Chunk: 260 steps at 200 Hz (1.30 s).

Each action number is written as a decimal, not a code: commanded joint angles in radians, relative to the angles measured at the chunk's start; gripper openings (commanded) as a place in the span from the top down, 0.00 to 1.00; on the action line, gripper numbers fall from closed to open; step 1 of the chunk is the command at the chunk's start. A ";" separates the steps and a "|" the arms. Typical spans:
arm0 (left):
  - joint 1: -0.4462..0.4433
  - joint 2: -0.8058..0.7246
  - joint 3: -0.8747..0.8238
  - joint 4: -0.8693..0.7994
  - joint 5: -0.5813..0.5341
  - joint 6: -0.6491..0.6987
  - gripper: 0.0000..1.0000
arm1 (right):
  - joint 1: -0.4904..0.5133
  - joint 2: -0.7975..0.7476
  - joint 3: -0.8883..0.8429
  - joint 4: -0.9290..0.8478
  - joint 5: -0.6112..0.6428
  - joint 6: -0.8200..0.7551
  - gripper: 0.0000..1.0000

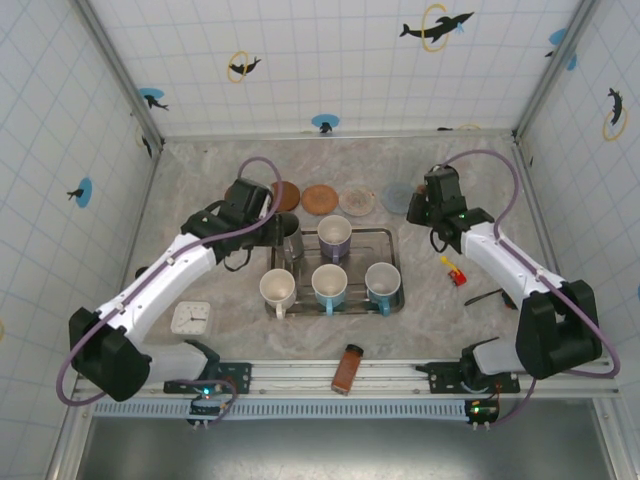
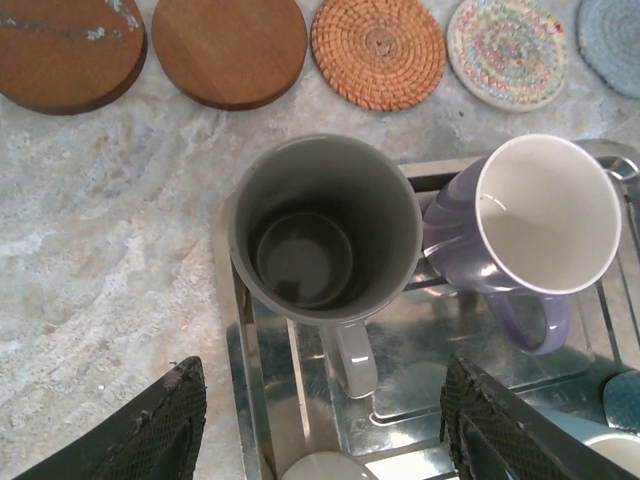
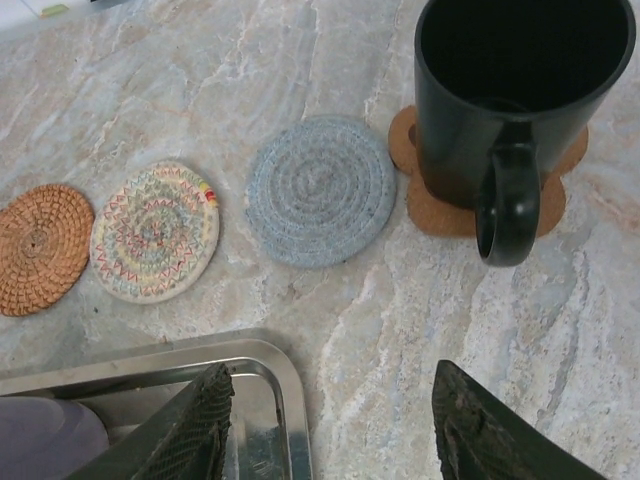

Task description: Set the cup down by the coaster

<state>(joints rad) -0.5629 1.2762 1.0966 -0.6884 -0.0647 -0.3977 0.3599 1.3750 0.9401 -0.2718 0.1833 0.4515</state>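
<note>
Two wooden coasters (image 2: 230, 45) lie at the left end of the row on the marble table (image 2: 90, 240), beyond my left gripper (image 2: 322, 385). Its jaws stand apart, released, with one finger (image 2: 150, 430) over the table outside the tray's left rim and the other over the tray; nothing is clamped. Just ahead of the gap between them, the grey cup (image 2: 325, 225) stands upright in the back left corner of the tray (image 2: 235, 340), its handle pointing toward me. Close against its right side is the purple cup (image 2: 545, 215), also upright in the tray; I cannot tell whether the two touch.

Further right along the row come a woven orange coaster (image 3: 40, 248), a many-coloured coaster (image 3: 153, 232) and a blue-grey coaster (image 3: 320, 190), all bare. At the right end the black mug (image 3: 520, 100) stands upright on the cork coaster (image 3: 440, 212), handle toward my right gripper (image 3: 332, 372). That gripper hangs over bare table beside the tray's back right corner, jaws apart and holding nothing, clear of the mug.
</note>
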 commanded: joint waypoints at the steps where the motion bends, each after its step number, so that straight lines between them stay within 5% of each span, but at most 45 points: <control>1: -0.020 0.019 -0.025 -0.019 -0.006 -0.022 0.37 | 0.013 -0.045 -0.034 0.058 0.016 0.038 0.45; 260: -0.045 0.148 -0.082 0.105 0.048 -0.006 0.40 | 0.103 -0.039 -0.081 0.072 0.068 0.089 0.46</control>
<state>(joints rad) -0.6018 1.4033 1.0088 -0.5884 -0.0296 -0.4191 0.4587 1.3361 0.8772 -0.2176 0.2276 0.5335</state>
